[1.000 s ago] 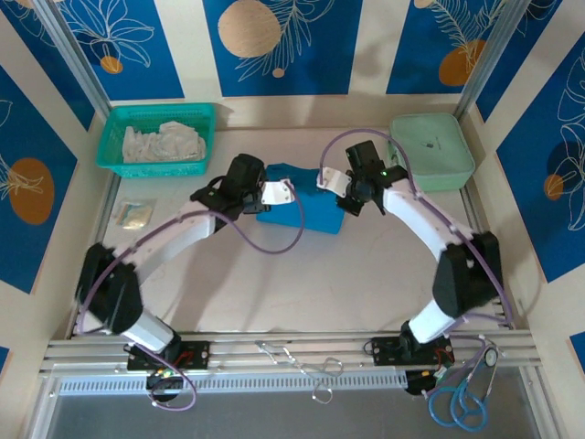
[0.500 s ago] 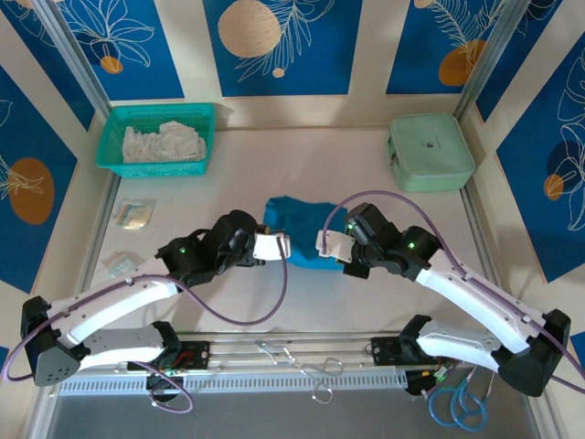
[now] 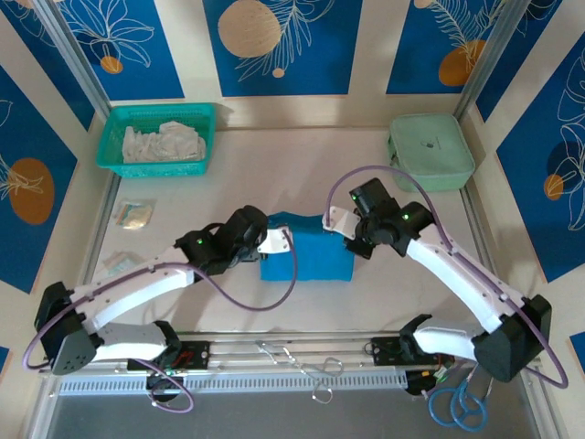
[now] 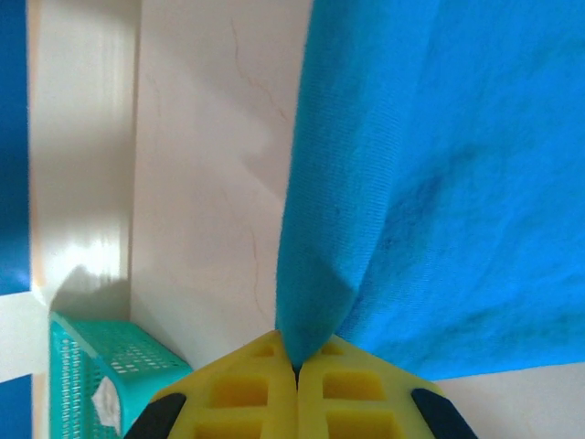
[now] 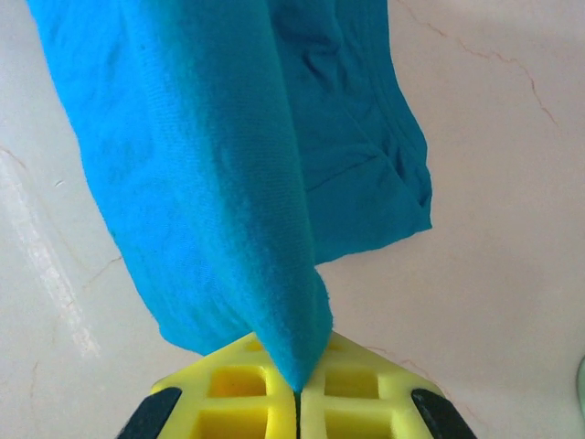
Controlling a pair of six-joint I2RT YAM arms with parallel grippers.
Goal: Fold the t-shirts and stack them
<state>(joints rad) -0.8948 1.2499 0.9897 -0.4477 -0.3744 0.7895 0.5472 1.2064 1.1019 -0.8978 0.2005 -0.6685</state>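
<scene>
A teal-blue t-shirt [image 3: 308, 261] is seen near the middle of the table [image 3: 393, 293], a little closer to the near edge than to the far one, gathered into a rough rectangle. Its far-left corner is gripped by the left hand [image 3: 281, 240] and its far-right corner by the right hand [image 3: 331, 221], the two arms reaching in from either side.

In the left wrist view the yellow fingertips of the left hand [image 4: 296, 370] are pressed together on a pinched fold of the t-shirt [image 4: 439, 183]. The cloth spreads away from the fingers across the right of the view, with the pale table [image 4: 210, 183] shown beside it. A corner of a green basket [image 4: 87, 361] is caught at the lower left.

In the right wrist view the right hand [image 5: 297, 389] is likewise closed, and a narrow tuck of the t-shirt [image 5: 210, 165] is nipped between its yellow fingertips (the fabric is plain, with no print). More of the shirt hangs fairly smooth beyond.

The green basket [image 3: 154, 168] is set at the far left corner, with white cloths [image 3: 164, 142] inside. A pale green lidded box [image 3: 431, 151] is placed at the far right corner. Small packets [image 3: 134, 214] lie by the left edge.
</scene>
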